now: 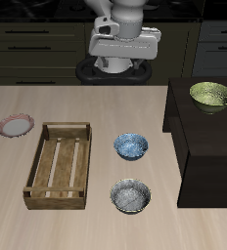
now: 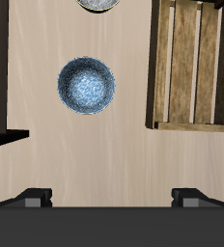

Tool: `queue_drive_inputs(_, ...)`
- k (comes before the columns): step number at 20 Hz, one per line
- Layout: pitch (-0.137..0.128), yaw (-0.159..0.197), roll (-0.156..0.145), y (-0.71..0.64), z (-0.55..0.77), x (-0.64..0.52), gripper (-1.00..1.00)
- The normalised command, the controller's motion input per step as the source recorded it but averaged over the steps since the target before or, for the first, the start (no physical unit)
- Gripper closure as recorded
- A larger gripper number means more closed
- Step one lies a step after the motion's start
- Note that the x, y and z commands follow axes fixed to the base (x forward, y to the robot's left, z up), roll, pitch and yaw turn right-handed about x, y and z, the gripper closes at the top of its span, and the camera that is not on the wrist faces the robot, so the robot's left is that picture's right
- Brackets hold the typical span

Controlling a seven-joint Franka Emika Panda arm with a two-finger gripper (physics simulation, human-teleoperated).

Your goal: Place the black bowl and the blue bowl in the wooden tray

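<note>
From the exterior view, my gripper (image 1: 124, 61) hangs high at the back of the table (image 1: 106, 117), up by my white arm housing, and nothing is in it. I cannot make out my fingers here, so this view does not tell me how far apart they stand. The table is pale, smooth wood grain. On it lies the wooden tray (image 1: 60, 164), a shallow light-brown rectangular crate with raised sides and a slatted bottom, nothing inside it. Just beside the tray sits the blue bowl (image 1: 131, 146), small and round, blue rim, pale mottled inside. Nearer the front edge, close to it, sits the black bowl (image 1: 131, 195), same size, dark grey-black rim, grey-white speckled inside. Both bowls rest on the tabletop, outside the tray. A small pink plate (image 1: 15, 125) lies to the left of the tray's far end. A yellow-green bowl (image 1: 211, 95) stands up on a dark boxy cabinet (image 1: 208, 146).

Now my own wrist view: I look straight down. My two dark fingertips (image 2: 35, 196) stand wide apart with bare table between them, gripping nothing. The blue bowl (image 2: 86, 84) is a clean circle below me, its glaze flecked white on blue. The rim of the black bowl (image 2: 99, 4) just peeks in at the edge. The tray's (image 2: 188, 63) plank slats and thick corner boards show rough grain, well apart from my fingertips.
</note>
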Motion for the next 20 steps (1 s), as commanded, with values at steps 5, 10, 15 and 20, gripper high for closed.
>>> queue_drive_inputs(5, 0.006, -0.011, 0.019, 0.0, 0.06, 0.24, -1.0)
queue_drive_inputs(10, -0.015, 0.048, 0.027, 0.04, 0.11, 0.4, -1.0)
queue_drive_inputs(15, 0.03, -0.041, 0.068, 0.06, 0.02, 0.32, -1.0)
queue_drive_inputs(20, 0.01, -0.017, 0.033, 0.0, 0.06, 0.38, -1.0)
